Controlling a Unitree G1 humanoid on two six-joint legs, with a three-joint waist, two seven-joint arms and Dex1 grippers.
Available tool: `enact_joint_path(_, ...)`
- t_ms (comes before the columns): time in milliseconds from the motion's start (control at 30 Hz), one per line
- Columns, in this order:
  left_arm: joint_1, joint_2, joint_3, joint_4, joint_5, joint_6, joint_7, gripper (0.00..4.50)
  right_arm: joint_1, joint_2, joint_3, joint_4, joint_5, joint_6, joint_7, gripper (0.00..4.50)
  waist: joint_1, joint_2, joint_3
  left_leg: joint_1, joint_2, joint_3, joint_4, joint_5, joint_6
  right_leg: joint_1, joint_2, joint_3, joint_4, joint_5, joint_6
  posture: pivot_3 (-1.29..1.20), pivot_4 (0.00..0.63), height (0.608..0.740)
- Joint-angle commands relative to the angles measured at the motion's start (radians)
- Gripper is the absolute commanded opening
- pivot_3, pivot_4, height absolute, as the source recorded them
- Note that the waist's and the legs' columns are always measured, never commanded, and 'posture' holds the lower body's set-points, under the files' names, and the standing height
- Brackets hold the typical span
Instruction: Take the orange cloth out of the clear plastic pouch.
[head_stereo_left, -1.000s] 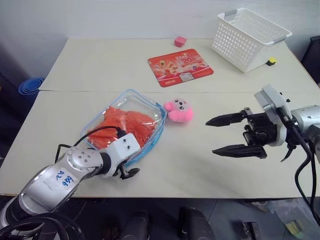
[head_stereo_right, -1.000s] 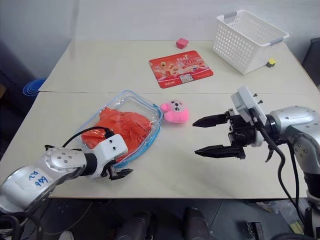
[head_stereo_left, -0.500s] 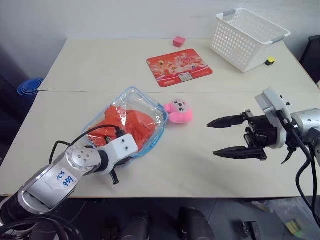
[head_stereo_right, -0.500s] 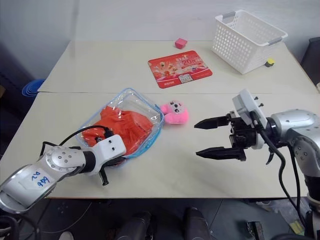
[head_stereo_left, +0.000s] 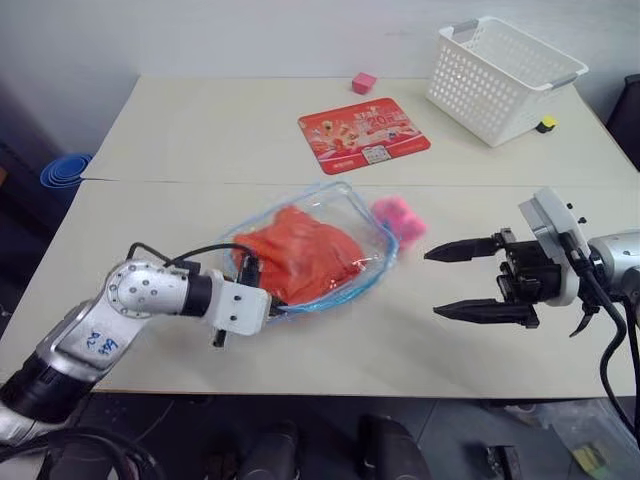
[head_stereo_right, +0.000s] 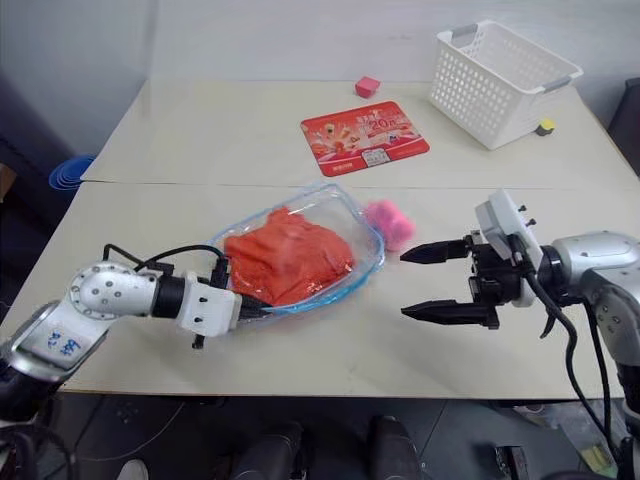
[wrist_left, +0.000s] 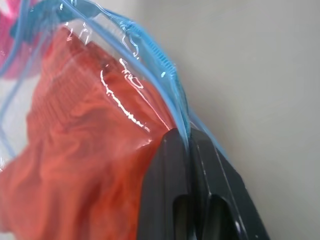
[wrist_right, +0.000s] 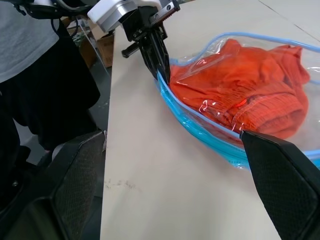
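Observation:
The clear plastic pouch (head_stereo_left: 345, 205) with blue zipper edging lies mid-table, and the crumpled orange cloth (head_stereo_left: 300, 255) is inside it. My left gripper (head_stereo_left: 270, 305) is shut on the pouch's blue edge at its near left end; the left wrist view shows the fingers (wrist_left: 170, 165) pinching that edging (wrist_left: 150, 47) with the cloth (wrist_left: 75, 140) behind the plastic. My right gripper (head_stereo_left: 435, 284) hovers open to the right of the pouch, pointing at it, apart from it. In the right wrist view the cloth (wrist_right: 240, 90) lies ahead, with the left gripper (wrist_right: 161, 70) at the pouch's far end.
A pink plush toy (head_stereo_left: 398, 215) touches the pouch's right end. Farther back lie a red printed mat (head_stereo_left: 363, 133) and a small pink cube (head_stereo_left: 363, 82). A white lattice basket (head_stereo_left: 505, 65) stands at the back right, a small yellow and black item (head_stereo_left: 543, 123) beside it.
My left gripper went from open to shut on the pouch's edge, rolled, and rose toward the right. The pouch swung round and shifted right against the plush toy. The right gripper barely moved.

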Motion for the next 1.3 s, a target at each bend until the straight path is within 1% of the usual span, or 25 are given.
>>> enact_joint_path(33,-0.071,-0.039,-0.033,0.152,0.087,-0.230,-0.051,0.01,0.028,-0.024,-0.063,-0.011,-0.003,-0.022,-0.001,4.50,-0.003,0.000,0.000,0.000,0.000,0.001,0.000,0.000,0.000,0.000,0.000,-0.001,0.001,0.000,0.000,0.00,0.150,0.740)
enact_joint_path(133,-0.151,-0.098,-0.062,0.326,0.158,-0.374,-0.048,0.01,0.056,-0.024,-0.087,-0.018,0.000,-0.018,-0.012,4.50,-0.003,0.000,0.000,0.000,0.000,0.003,0.000,0.000,0.001,-0.001,0.002,-0.007,0.003,0.001,0.001,0.00,0.150,0.740)
enact_joint_path(200,-0.241,-0.141,-0.076,0.493,0.281,-0.641,0.039,0.01,0.079,-0.022,-0.100,-0.031,-0.007,-0.020,-0.028,4.50,-0.002,0.000,0.000,0.000,0.000,0.004,0.000,0.001,0.002,-0.001,0.003,-0.007,0.003,0.001,0.002,0.00,0.150,0.740)
enact_joint_path(267,-0.296,-0.160,-0.089,0.603,0.337,-0.782,0.076,0.01,0.101,-0.023,-0.109,-0.040,-0.012,-0.024,-0.034,4.50,-0.001,-0.001,0.000,0.000,0.000,0.004,0.001,0.001,0.002,-0.001,0.003,-0.007,0.004,0.001,0.002,0.00,0.150,0.740)
enact_joint_path(300,-0.311,-0.171,-0.094,0.630,0.321,-0.806,0.076,0.01,0.113,-0.027,-0.118,-0.042,-0.010,-0.021,-0.034,4.50,-0.001,-0.001,0.000,0.000,-0.001,0.004,0.001,0.001,0.002,-0.001,0.003,-0.007,0.004,0.001,0.002,0.00,0.150,0.740)
enact_joint_path(400,-0.329,-0.202,-0.100,0.665,0.277,-0.789,0.072,0.01,0.138,-0.034,-0.139,-0.038,-0.013,-0.025,-0.037,4.50,-0.002,-0.001,0.000,0.000,-0.001,0.004,0.001,0.001,0.003,-0.001,0.003,-0.008,0.004,0.001,0.003,0.00,0.150,0.740)
enact_joint_path(467,-0.335,-0.224,-0.092,0.680,0.274,-0.759,0.077,0.01,0.143,-0.035,-0.143,-0.035,-0.016,-0.029,-0.042,4.50,-0.002,-0.001,0.000,0.000,-0.002,0.004,0.001,0.001,0.003,-0.001,0.002,-0.008,0.004,0.002,0.003,0.00,0.150,0.740)
enact_joint_path(567,-0.344,-0.239,-0.083,0.719,0.306,-0.745,0.091,0.01,0.146,-0.029,-0.146,-0.041,-0.017,-0.030,-0.055,4.50,-0.002,-0.001,0.000,0.000,-0.002,0.004,0.001,0.001,0.004,-0.001,0.003,-0.008,0.005,0.002,0.003,0.00,0.150,0.740)
enact_joint_path(600,-0.340,-0.241,-0.077,0.723,0.294,-0.718,0.086,0.01,0.147,-0.025,-0.145,-0.044,-0.020,-0.034,-0.059,4.50,-0.003,-0.001,0.000,0.000,-0.002,0.004,0.001,0.001,0.004,-0.001,0.003,-0.008,0.005,0.002,0.003,0.00,0.150,0.740)
enact_joint_path(700,-0.314,-0.235,-0.066,0.683,0.208,-0.611,0.030,0.01,0.148,-0.016,-0.141,-0.046,-0.025,-0.038,-0.072,4.50,-0.003,-0.001,0.000,0.000,-0.002,0.004,0.001,0.001,0.004,-0.001,0.003,-0.008,0.005,0.002,0.003,0.00,0.150,0.740)
enact_joint_path(733,-0.299,-0.223,-0.062,0.645,0.177,-0.570,0.005,0.48,0.149,-0.013,-0.136,-0.043,-0.031,-0.043,-0.076,4.50,-0.003,-0.001,0.000,0.000,-0.002,0.004,0.001,0.001,0.004,-0.001,0.003,-0.008,0.005,0.002,0.003,0.00,0.150,0.740)
enact_joint_path(767,-0.281,-0.212,-0.053,0.605,0.150,-0.544,-0.005,0.72,0.152,-0.010,-0.128,-0.040,-0.042,-0.052,-0.080,4.50,-0.004,-0.001,0.000,0.000,-0.002,0.004,0.001,0.001,0.004,-0.001,0.002,-0.008,0.005,0.002,0.003,0.00,0.150,0.740)
enact_joint_path(900,-0.188,-0.158,-0.016,0.417,0.039,-0.381,-0.062,1.91,0.167,-0.004,-0.114,-0.027,-0.067,-0.078,-0.085,4.50,-0.007,-0.001,0.000,0.000,-0.001,0.004,0.001,0.001,0.004,-0.001,0.000,-0.007,0.005,0.002,0.003,0.00,0.150,0.740)
enact_joint_path(967,-0.129,-0.133,0.020,0.285,-0.031,-0.235,-0.067,2.56,0.176,-0.004,-0.111,-0.017,-0.079,-0.089,-0.086,4.50,-0.006,-0.001,0.000,0.000,-0.001,0.004,0.001,0.001,0.004,-0.001,-0.001,-0.007,0.005,0.002,0.003,0.00,0.150,0.740)
enact_joint_path(1100,-0.001,-0.064,0.115,-0.009,-0.198,0.134,-0.048,3.77,0.173,0.008,-0.110,0.020,-0.110,-0.112,-0.108,4.50,-0.006,-0.001,0.000,0.000,-0.001,0.003,0.001,0.001,0.004,-0.001,-0.001,-0.003,0.005,0.002,0.003,0.00,0.150,0.740)
enact_joint_path(1167,0.033,-0.017,0.180,-0.141,-0.368,0.393,-0.026,4.30,0.159,0.020,-0.107,0.052,-0.142,-0.132,-0.140,4.50,-0.006,-0.001,0.000,0.000,-0.001,0.002,0.001,0.001,0.003,-0.001,-0.002,0.003,0.004,0.002,0.003,0.00,0.150,0.740)
enact_joint_path(1233,0.035,0.033,0.254,-0.229,-0.584,0.671,0.017,4.30,0.140,0.039,-0.108,0.092,-0.175,-0.158,-0.183,4.50,-0.007,-0.001,0.000,0.000,-0.001,0.002,0.001,0.001,0.003,0.000,-0.002,0.003,0.004,0.002,0.003,0.00,0.150,0.740)
enact_joint_path(1300,0.016,0.083,0.345,-0.263,-0.846,0.908,0.064,4.30,0.107,0.071,-0.113,0.157,-0.202,-0.165,-0.244,4.50,-0.009,-0.001,0.000,0.000,0.000,0.002,0.001,0.001,0.003,0.000,-0.001,0.005,0.005,0.002,0.003,0.00,0.150,0.740)
